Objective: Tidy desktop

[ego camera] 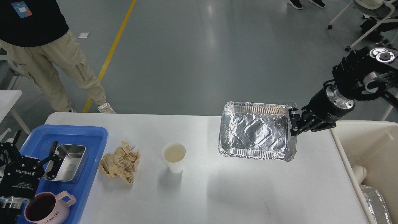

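The white desktop (236,193) fills the lower view. My right gripper (292,122) is shut on the right rim of an empty foil tray (256,132) and holds it tilted above the desktop's right side. A crumpled brown paper (120,161) and a white paper cup (174,157) sit left of centre on the desktop. My left gripper (32,144) is open and empty over the blue tray (90,137), next to a steel dish (67,161).
A pink mug (46,208) stands at the blue tray's near end. A beige bin (351,168) with trash inside stands at the desktop's right edge. A person (46,56) stands beyond the far left corner. A chair (370,18) is far right.
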